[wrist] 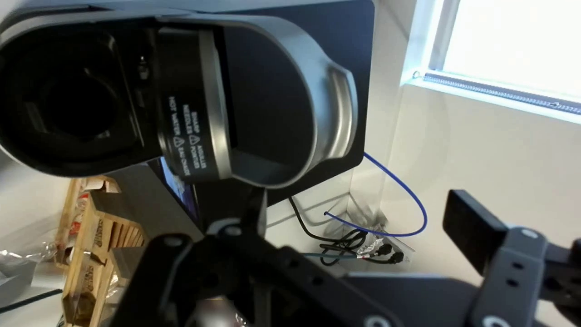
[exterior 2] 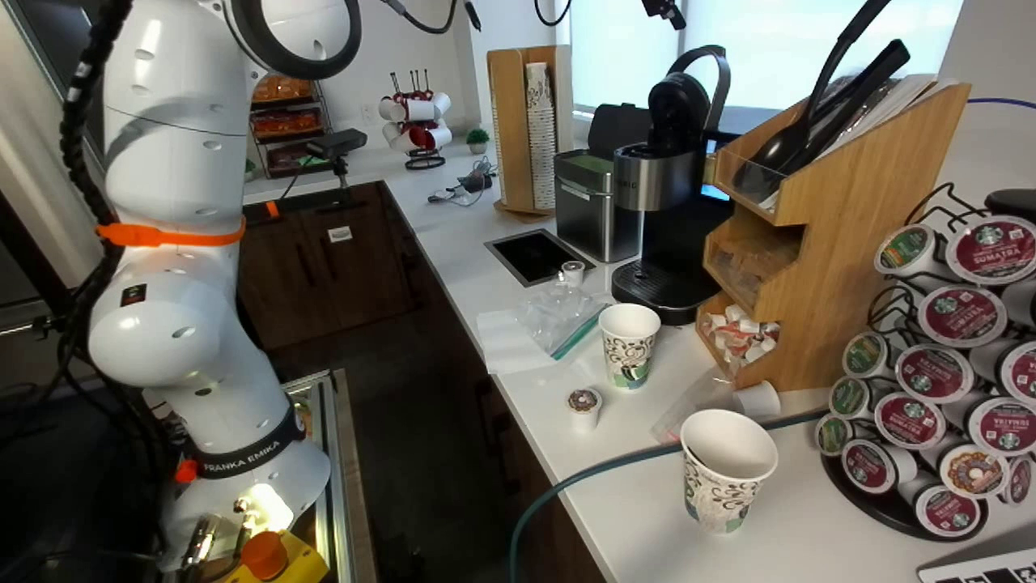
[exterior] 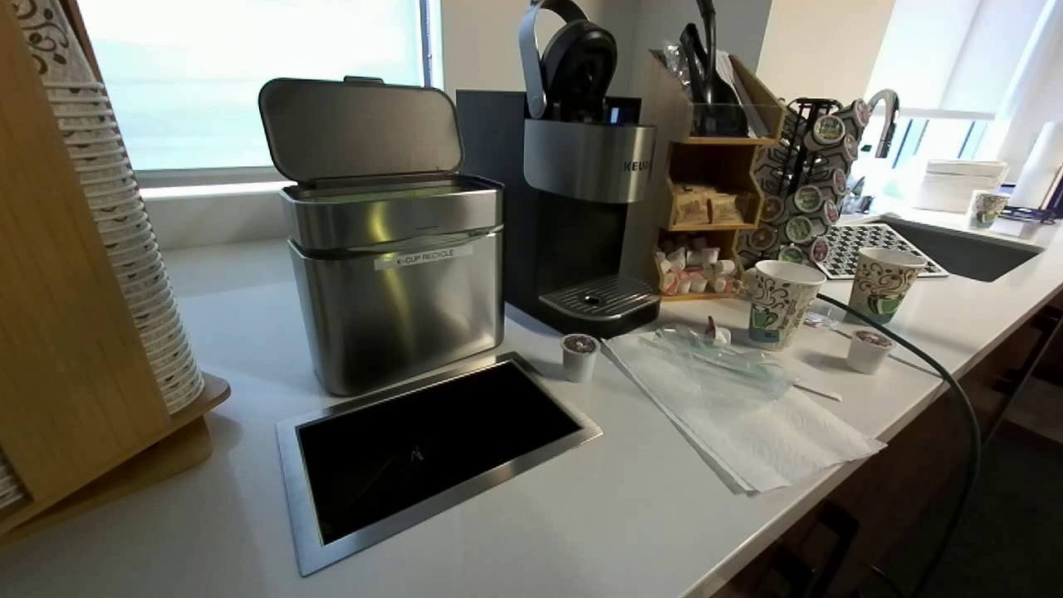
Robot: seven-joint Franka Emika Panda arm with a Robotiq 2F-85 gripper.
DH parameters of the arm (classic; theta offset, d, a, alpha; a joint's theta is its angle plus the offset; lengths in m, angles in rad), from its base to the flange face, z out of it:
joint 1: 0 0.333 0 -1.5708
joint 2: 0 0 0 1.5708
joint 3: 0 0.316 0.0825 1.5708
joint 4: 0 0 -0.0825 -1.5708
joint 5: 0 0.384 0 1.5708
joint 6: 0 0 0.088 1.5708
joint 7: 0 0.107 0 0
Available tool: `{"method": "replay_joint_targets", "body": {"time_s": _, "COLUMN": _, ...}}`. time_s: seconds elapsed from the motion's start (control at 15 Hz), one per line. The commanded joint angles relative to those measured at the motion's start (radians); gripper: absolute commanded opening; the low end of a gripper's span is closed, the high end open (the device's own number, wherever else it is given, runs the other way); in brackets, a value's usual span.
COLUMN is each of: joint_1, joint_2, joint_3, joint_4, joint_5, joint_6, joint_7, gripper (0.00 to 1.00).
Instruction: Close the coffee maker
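Coffee maker [exterior: 581, 166], 1 raised handle [wrist: 338, 109], gripper [wrist: 363, 218] jaws apart, 2 pods [exterior: 579, 361] upright on counter [exterior: 614, 498]

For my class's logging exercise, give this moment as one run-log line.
task: close coffee maker | handle: raised | gripper: open, nothing held | status: not yet closed

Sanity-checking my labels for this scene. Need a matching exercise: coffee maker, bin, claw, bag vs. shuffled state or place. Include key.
Things
1. Coffee maker
2. Bin
3. Claw
4. Bag

State or place
A. lid up, labelled K-CUP RECYCLE
B. lying at least partly on the paper towel
C. handle raised
D. jaws wide apart

Pairs: 1-C, 2-A, 3-D, 4-B
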Motion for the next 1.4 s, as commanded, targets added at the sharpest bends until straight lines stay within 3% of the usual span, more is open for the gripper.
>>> {"method": "replay_joint_targets", "body": {"time_s": 0.0, "joint_1": 0.019, "joint_2": 0.065, "joint_3": -0.004, "joint_4": 0.036, "joint_5": -0.010, "joint_6": 0.044, "joint_7": 0.056, "gripper": 1.00}}
{"method": "replay_joint_targets", "body": {"time_s": 0.8, "joint_1": 0.012, "joint_2": 0.156, "joint_3": 0.007, "joint_4": 0.139, "joint_5": 0.041, "joint_6": -0.046, "joint_7": 0.059, "gripper": 1.00}}
{"method": "replay_joint_targets", "body": {"time_s": 1.13, "joint_1": -0.006, "joint_2": 0.162, "joint_3": 0.035, "joint_4": 0.199, "joint_5": 0.123, "joint_6": -0.195, "joint_7": 0.029, "gripper": 1.00}}
{"method": "replay_joint_targets", "body": {"time_s": 1.33, "joint_1": -0.008, "joint_2": 0.173, "joint_3": 0.027, "joint_4": 0.233, "joint_5": 0.137, "joint_6": -0.215, "joint_7": 0.042, "gripper": 1.00}}
